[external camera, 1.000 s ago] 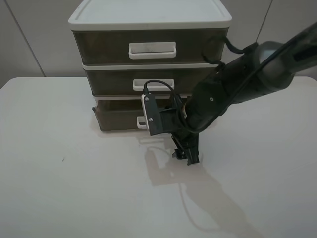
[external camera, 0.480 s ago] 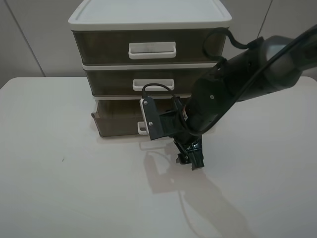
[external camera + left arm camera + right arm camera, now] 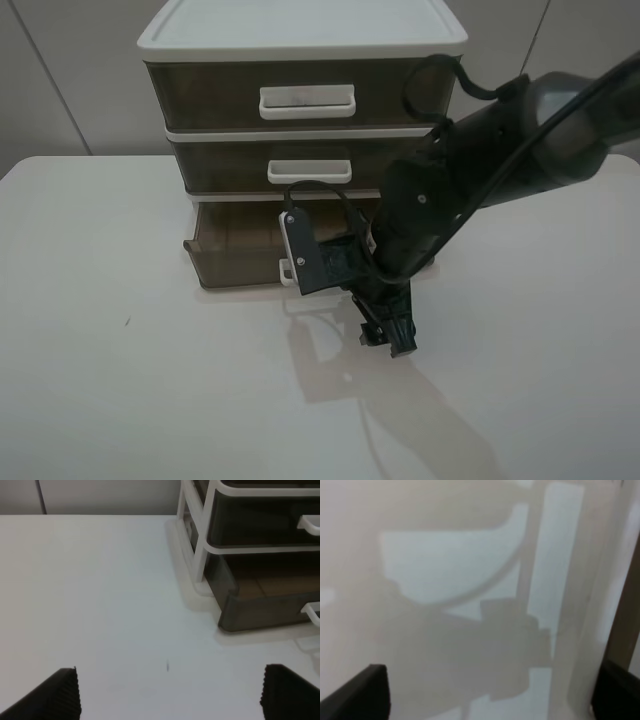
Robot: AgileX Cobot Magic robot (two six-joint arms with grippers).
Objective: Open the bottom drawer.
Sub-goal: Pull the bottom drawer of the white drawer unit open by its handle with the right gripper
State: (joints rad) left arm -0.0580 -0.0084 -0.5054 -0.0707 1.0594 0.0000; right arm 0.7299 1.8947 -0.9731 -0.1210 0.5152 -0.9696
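The bottom drawer (image 3: 235,255) is smoky-brown and sticks out a little from the white-framed unit. Its white loop handle (image 3: 287,270) is partly hidden behind my right arm's wrist camera mount. My right gripper (image 3: 388,335) points down at the table just in front of the drawer. In the right wrist view (image 3: 490,695) its fingertips (image 3: 367,692) stand wide apart with the drawer's white handle between them, and the brown drawer front (image 3: 626,625) is at one side. My left gripper (image 3: 172,697) is open and empty, off to the side of the drawer (image 3: 265,605), whose handle (image 3: 312,612) shows there.
The two upper drawers (image 3: 300,100) (image 3: 305,165) are shut in the unit. The white table (image 3: 120,380) spreads to the left and front. My right arm and its cable cross in front of the unit's right side.
The bottom drawer has slid a little further out toward the front. My right gripper has moved slightly forward with it. The upper drawers have not moved.
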